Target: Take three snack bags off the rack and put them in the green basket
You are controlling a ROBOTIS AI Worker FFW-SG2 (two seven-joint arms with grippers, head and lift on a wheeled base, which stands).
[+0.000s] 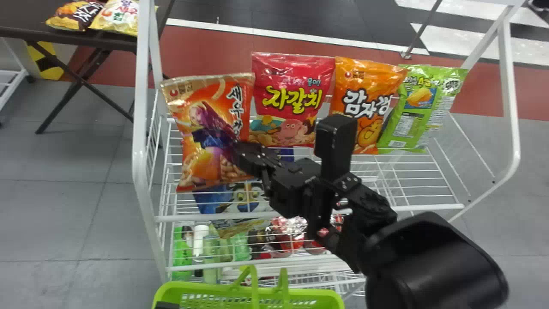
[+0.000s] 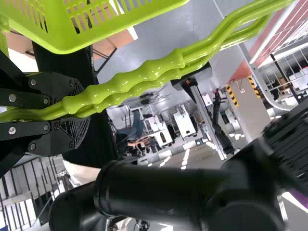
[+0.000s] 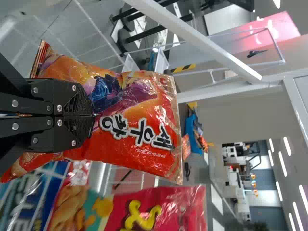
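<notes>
On the wire rack, at the left end of its upper shelf, an orange-red snack bag leaned slightly, clenched about its middle by the right hand. To its right stood a red bag, an orange bag and green packaging that looked like two overlapping bags, though the count could not be told for certain. Lower down were a blue bag with a cartoon face, and several bottles. Two more bags, one brown and yellow, one pale yellow, lay on a dark desk beyond the rack's left side.

The right wrist view brought the grip close: black fingers shut over the bag's printed front, with the red bag near it.

The left wrist view showed the left hand gripping the two ribbed handles of the green basket together. The basket sat low in front of the rack; its contents could not be made out.
</notes>
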